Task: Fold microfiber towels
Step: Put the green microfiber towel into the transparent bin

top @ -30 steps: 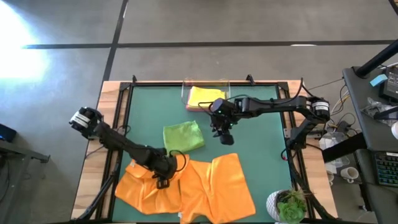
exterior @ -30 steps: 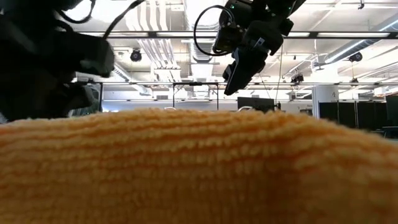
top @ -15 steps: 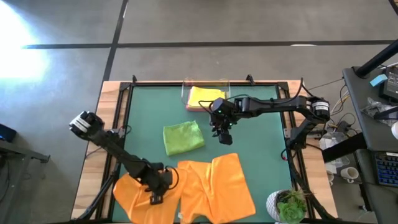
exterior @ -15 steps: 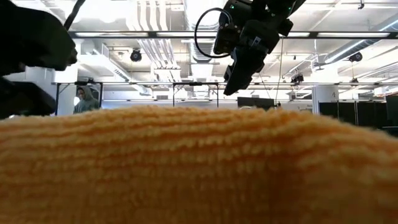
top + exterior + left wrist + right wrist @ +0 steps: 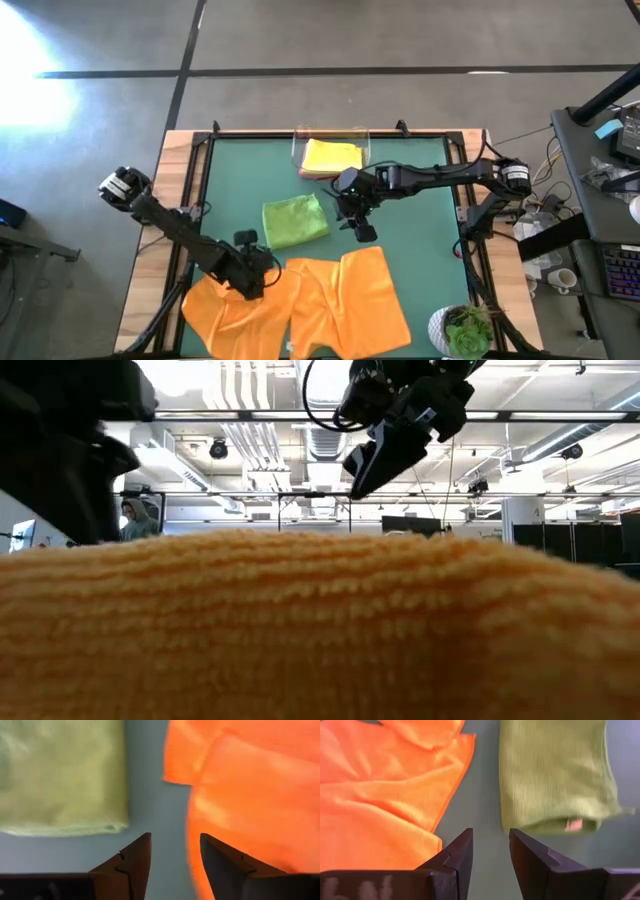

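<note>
Orange microfiber towels [image 5: 340,300] lie rumpled and overlapping along the near edge of the green table mat [image 5: 420,230], filling the 6 o'clock part of the high view; in the low view their pile blocks the whole foreground. Just beyond them, toward the mat's centre-left, sits the folded green towel [image 5: 295,220], apart from the orange cloth by a strip of bare mat. At 12 o'clock on the mat, a yellow towel [image 5: 332,156] rests folded in the clear plastic tray [image 5: 297,150].

Over the left orange towel's far edge, at about 8 o'clock from the mat's centre, hangs the left gripper [image 5: 250,275]; its wrist view shows both fingers [image 5: 132,865] parted with bare mat between them, holding nothing. The right gripper [image 5: 357,222] hovers near the mat's centre, just at 3 o'clock of the green towel and at 12 o'clock of the right orange towel. Its fingers [image 5: 457,855] are likewise spread, with nothing held, green cloth on one side and orange on the other.
</note>
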`<state>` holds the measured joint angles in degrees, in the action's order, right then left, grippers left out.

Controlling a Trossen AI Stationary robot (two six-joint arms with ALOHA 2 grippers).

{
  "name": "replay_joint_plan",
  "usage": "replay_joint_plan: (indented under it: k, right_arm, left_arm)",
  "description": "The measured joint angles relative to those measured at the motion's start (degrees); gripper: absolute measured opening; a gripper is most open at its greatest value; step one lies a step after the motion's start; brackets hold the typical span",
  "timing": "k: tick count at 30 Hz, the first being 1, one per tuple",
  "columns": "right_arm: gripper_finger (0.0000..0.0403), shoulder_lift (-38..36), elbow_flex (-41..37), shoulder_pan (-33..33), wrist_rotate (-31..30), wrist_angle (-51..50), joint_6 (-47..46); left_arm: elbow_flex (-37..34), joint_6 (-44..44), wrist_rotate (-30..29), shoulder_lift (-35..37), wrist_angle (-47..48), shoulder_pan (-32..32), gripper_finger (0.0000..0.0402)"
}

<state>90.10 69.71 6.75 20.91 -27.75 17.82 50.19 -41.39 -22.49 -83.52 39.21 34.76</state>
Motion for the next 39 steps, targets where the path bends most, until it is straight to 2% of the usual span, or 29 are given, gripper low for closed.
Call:
replay_joint_plan:
  k: [5, 9, 12, 17, 29, 39]
  right_arm:
    - [0.0118, 1.5, 0.0, -0.4, -3.1, 3.6, 1.1]
    - [0.0118, 4.4, 0.0, -0.9, -5.7, 3.6, 1.9]
    - [0.0118, 5.8, 0.6, -1.3, -5.9, 4.8, 1.3]
    - [0.0118, 6.6, 2.0, -1.7, -6.0, 5.9, 2.8]
    - [0.0118, 6.5, 3.6, -1.8, -6.0, 7.5, 3.9]
    - [0.0118, 6.9, 3.7, -1.8, -6.0, 7.6, 3.9]
  left_arm:
    - [-0.4, 8.5, -0.5, -0.3, -0.2, -4.7, 0.0154]
    - [-0.4, 10.7, -0.5, -0.4, -0.1, -8.4, 0.0154]
    - [-0.6, 11.2, -0.5, -0.4, -0.2, -10.2, 0.0154]
    - [-1.5, 17.7, -0.1, -0.7, -2.1, -11.1, 0.0154]
    - [-9.3, 16.0, -0.1, -0.7, -12.0, -13.6, 0.0154]
    - [-9.8, 19.4, 2.4, -5.2, -18.3, -14.6, 0.0154]
